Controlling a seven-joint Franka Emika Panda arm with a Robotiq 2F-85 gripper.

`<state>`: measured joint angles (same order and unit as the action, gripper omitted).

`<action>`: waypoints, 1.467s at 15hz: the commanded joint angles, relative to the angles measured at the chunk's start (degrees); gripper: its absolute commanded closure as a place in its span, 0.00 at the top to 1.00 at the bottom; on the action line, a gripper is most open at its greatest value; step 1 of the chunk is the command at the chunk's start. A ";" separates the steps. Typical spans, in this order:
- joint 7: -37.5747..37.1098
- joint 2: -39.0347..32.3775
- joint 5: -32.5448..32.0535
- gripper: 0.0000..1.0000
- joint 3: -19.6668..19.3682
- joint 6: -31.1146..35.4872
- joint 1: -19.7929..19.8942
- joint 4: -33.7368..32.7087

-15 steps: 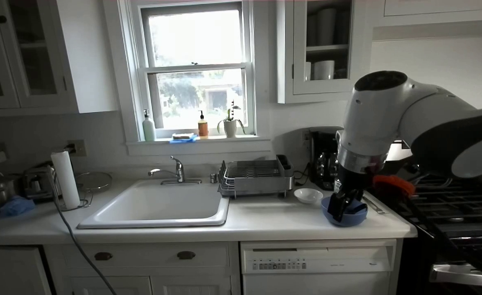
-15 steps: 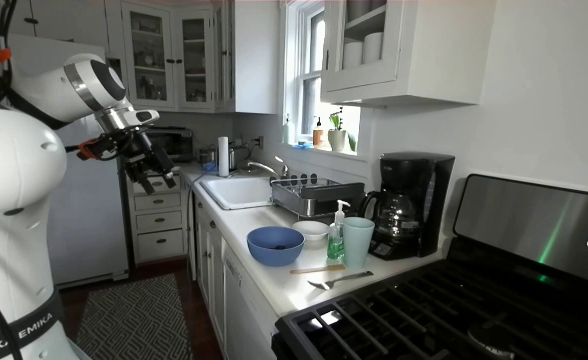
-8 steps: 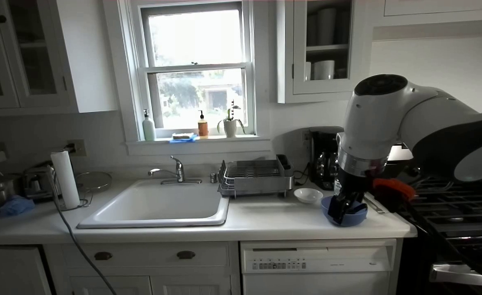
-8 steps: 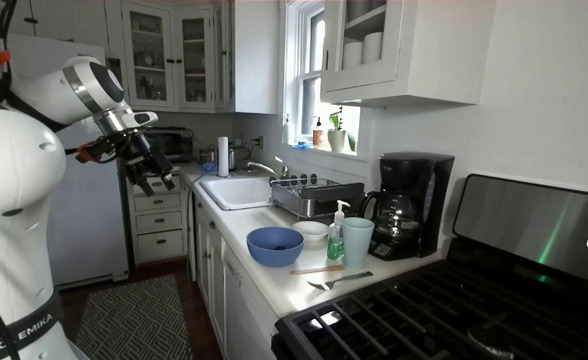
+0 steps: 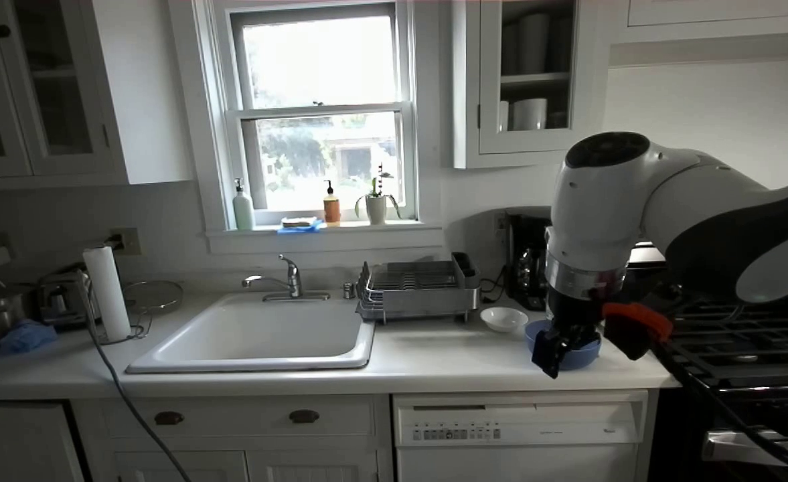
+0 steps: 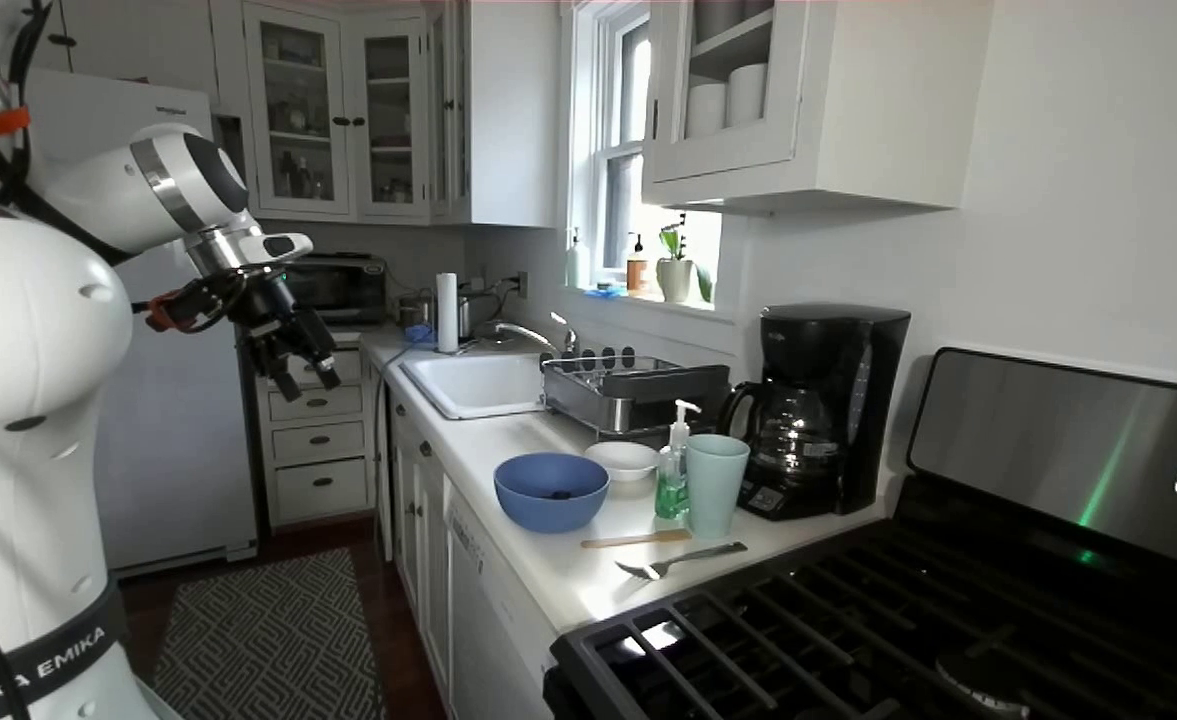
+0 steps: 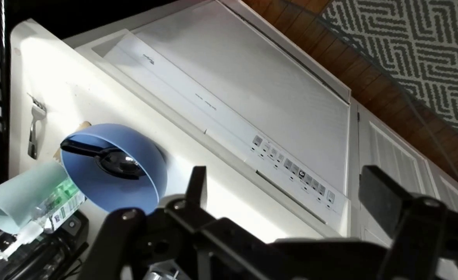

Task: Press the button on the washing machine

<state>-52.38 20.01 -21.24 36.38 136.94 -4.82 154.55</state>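
Observation:
The washing machine [image 5: 521,462] is a white flat-fronted appliance under the counter; it also shows in an exterior view [image 6: 493,630] and in the wrist view [image 7: 252,81]. Its row of small grey buttons [image 7: 293,167] lies on the top control strip, near the end by the cabinet doors; the buttons also show in an exterior view [image 5: 457,434]. My gripper [image 7: 286,173] is open and empty, with its fingers wide apart and the buttons seen between them. In an exterior view my gripper [image 6: 310,388] hangs in the air in front of the counter, pointing down and touching nothing.
A blue bowl [image 6: 548,505] with a black utensil stands on the counter [image 5: 434,368], beside a white bowl [image 6: 623,462], a soap bottle [image 6: 672,490], a teal cup [image 6: 716,490] and a fork [image 7: 38,112]. The black stove [image 6: 848,640] adjoins the counter's end.
The arm and gripper have moved down a little. The gripper stays open. The washing machine and counter items have not moved.

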 commanded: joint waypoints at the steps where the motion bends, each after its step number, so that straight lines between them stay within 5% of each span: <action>1: -12.81 -9.22 -8.22 1.00 5.02 -4.70 2.37 -5.19; 3: -21.05 -14.91 -14.93 1.00 9.18 -7.36 5.65 -8.42; 7: -34.69 -27.55 -32.48 1.00 11.55 -14.66 7.71 -16.20; 8: -36.19 -30.47 -35.73 1.00 4.63 -16.97 0.93 -18.00; 14: -36.59 -48.22 -42.24 1.00 -11.52 -21.47 -13.55 -32.47; 18: -35.33 -56.66 -41.12 1.00 -17.91 -21.15 -20.10 -40.47; 22: -34.15 -57.03 -39.90 1.00 -19.90 -18.98 -21.26 -40.01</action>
<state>-86.87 -37.22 -61.85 17.64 117.53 -24.98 114.58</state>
